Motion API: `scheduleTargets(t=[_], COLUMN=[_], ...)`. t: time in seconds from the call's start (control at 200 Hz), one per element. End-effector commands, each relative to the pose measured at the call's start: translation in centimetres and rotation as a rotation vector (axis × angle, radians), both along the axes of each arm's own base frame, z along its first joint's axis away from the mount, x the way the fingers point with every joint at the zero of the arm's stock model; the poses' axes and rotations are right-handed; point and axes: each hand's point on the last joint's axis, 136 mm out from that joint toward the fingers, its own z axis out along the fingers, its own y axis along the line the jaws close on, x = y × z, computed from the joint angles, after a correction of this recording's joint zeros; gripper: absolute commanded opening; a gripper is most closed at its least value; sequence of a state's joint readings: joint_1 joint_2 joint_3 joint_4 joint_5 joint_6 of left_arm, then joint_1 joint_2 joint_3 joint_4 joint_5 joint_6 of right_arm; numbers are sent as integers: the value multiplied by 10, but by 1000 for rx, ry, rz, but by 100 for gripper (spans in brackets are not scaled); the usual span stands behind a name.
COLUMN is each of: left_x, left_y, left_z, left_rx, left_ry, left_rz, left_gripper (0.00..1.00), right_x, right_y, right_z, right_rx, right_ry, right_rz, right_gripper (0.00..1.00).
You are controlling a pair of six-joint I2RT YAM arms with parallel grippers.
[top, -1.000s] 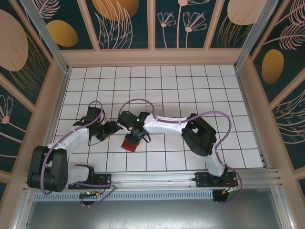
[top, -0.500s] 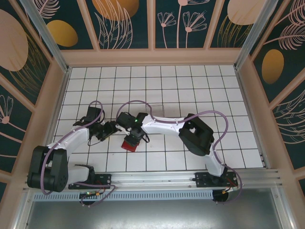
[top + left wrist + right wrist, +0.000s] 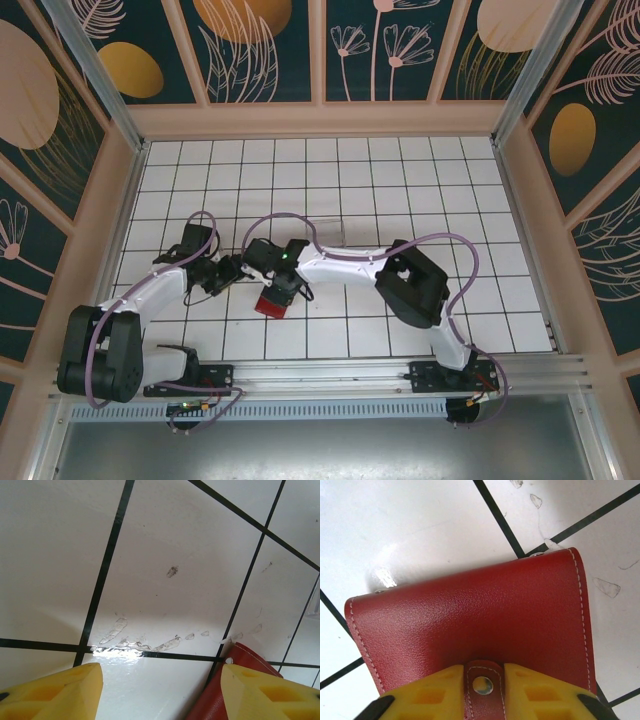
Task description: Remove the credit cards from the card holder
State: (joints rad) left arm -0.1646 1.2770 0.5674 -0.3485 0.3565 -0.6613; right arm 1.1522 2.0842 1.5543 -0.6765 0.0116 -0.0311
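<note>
Worktop (image 3: 400,180): white gridded surface, smeared ahead of my left gripper (image 3: 160,680).

Card holder (image 3: 470,615): it lies flat directly under and ahead of my right gripper (image 3: 484,676), folded shut with the red outer face up. It has not shifted over the last second. One corner of it reaches in beside the right finger of my left gripper.

Right gripper: a second ago the fingers stood wider over the holder. They have now drawn in and sit against both edges of the snap tab (image 3: 484,707), gripping it. The snap stud (image 3: 483,685) is between them. In the overhead view my right wrist has edged slightly toward my left gripper.

Left gripper: fingers apart, nothing between them, hovering low over bare worktop just beside the holder. Barely changed.

Finding: the tab is now in hand but not yet unsnapped. The credit cards, I judge, are inside the closed fold. The next move calls for lifting the tab. The free holder may lift with it unless my left gripper pins that near corner.
</note>
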Motion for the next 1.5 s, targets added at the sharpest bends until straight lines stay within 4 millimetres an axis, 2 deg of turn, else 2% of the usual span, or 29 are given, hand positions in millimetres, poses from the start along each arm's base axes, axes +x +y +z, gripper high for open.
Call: scheduleTargets(t=[0.0, 0.18, 0.25, 0.37, 0.645, 0.826, 0.971, 1.126, 1.266, 1.396, 1.496], left_x=[1, -13, -21, -31, -42, -46, -48, -49, -49, -48, -47], left_y=[-13, -49, -66, -82, -103, -103, -89, -84, -80, -77, -76], left_z=[13, 19, 16, 5, -6, -17, -32, -36, -35, -33, -31], left_rx=[-49, -125, -168, -204, -239, -212, -107, -74, -58, -41, -33], left_ry=[-15, -6, 8, 38, 78, 106, 139, 148, 146, 139, 131], left_rz=[-51, -139, -173, -199, -250, -256, -239, -230, -219, -207, -203], left_gripper=[58, 45, 41, 32, 31, 31, 30, 32, 33, 33, 33], right_x=[1, 3, -3, -6, -9, -9, -11, -7, 0, 1, 4], right_y=[-11, -13, -14, -20, -28, -32, -34, -45, -66, -83, -89], right_z=[4, 18, 22, 24, 32, 34, 43, 48, 45, 51, 59], right_rx=[-9, 101, 158, 227, 362, 410, 453, 460, 393, 362, 363], right_ry=[-51, -92, -86, -111, -124, -123, -141, -153, -155, -140, -122], right_rz=[32, 80, 129, 186, 229, 230, 234, 186, 67, -53, -164], right_gripper=[22, 21, 20, 17, 14, 13, 13, 14, 28, 44, 47])
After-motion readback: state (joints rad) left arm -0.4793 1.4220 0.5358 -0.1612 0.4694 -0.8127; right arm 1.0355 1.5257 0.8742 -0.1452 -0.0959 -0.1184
